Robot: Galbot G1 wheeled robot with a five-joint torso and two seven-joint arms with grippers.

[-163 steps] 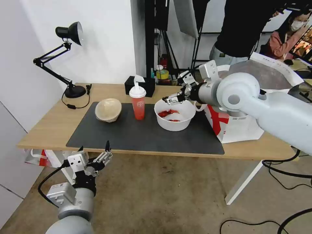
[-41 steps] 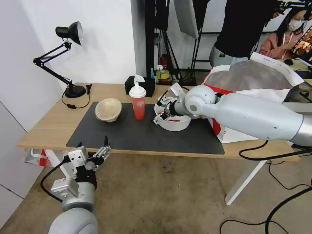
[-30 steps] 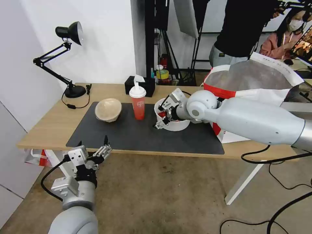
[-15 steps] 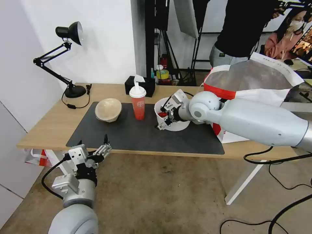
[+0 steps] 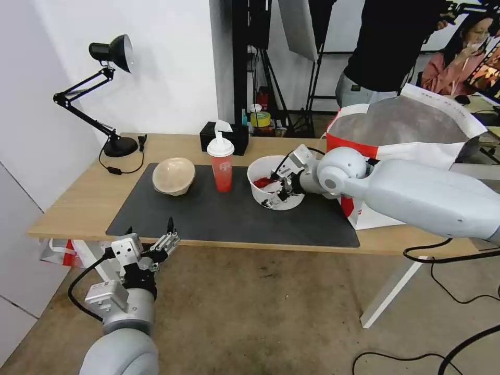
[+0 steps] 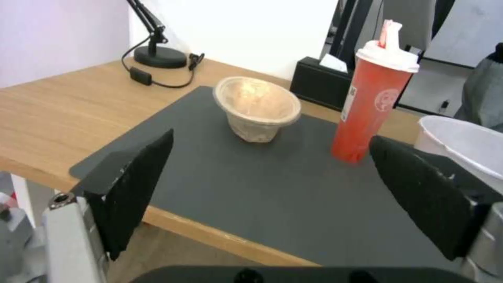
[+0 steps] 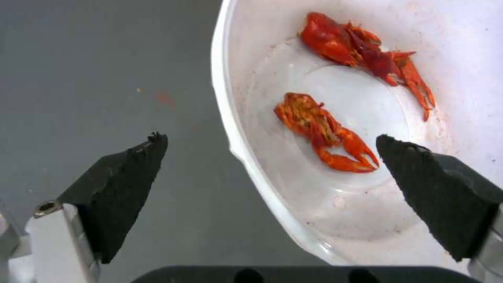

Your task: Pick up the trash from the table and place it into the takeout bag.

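Now upright white bowl (image 5: 274, 182), red scraps (image 7: 325, 129)

Head overlooks table (image 5: 78, 203); wrists close, sharing mat (image 6: 251, 188).

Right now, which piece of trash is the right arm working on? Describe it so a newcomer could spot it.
On the table, look at the dark grey mat; near its end by the takeout bag sits a white round bowl. The right gripper straddles its rim, jaws open. Unlike the beige bowl and red drink cup, it holds red crayfish scraps.
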